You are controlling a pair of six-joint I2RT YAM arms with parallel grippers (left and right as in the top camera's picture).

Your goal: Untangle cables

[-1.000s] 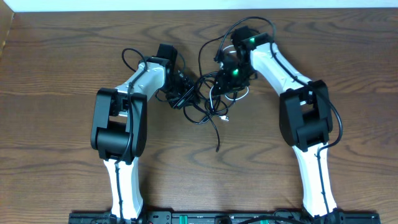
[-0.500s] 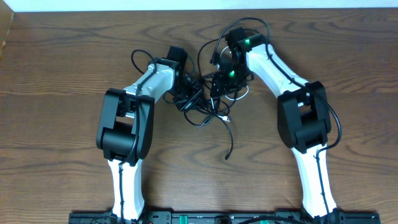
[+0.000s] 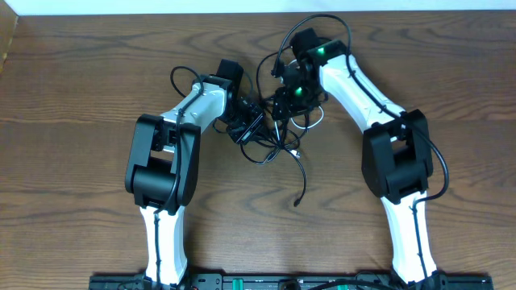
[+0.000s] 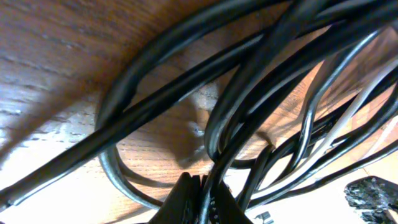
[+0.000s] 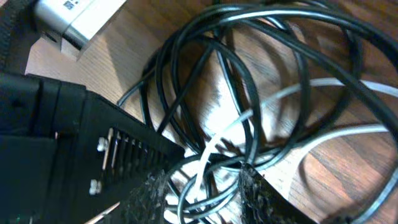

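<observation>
Overhead view: cable tangle (image 3: 270, 137) bunched on the wooden table (image 3: 81, 97) toward the far edge, right between both wrists, with one loose black tail (image 3: 300, 189) trailing toward the near side. Buried in the knot's left side, left gripper (image 3: 246, 122); on its right side, right gripper (image 3: 284, 103), the two close together. Left wrist view: fingertips (image 4: 183, 198) pressed together, apparently pinching a black strand (image 4: 214, 168) running up out of the nip; can't tell which loop. Right wrist view: pads (image 5: 152, 193) standing apart, straddling a white cable (image 5: 245, 117) plus a couple of black loops, nothing clamped yet. Looks like the pull-apart step, early on, knot not opened. To do it well: use left as the anchor, held low against the table. Close right on the white cable alone, not the black loops beside it, else just dragging the whole bundle. Then draw right away from left, slow, along the table, watching for loops cinching instead of sliding. If tightening, stop, release, regrip nearer a crossing. Loose tail probably the easiest first strand to feed out.
</observation>
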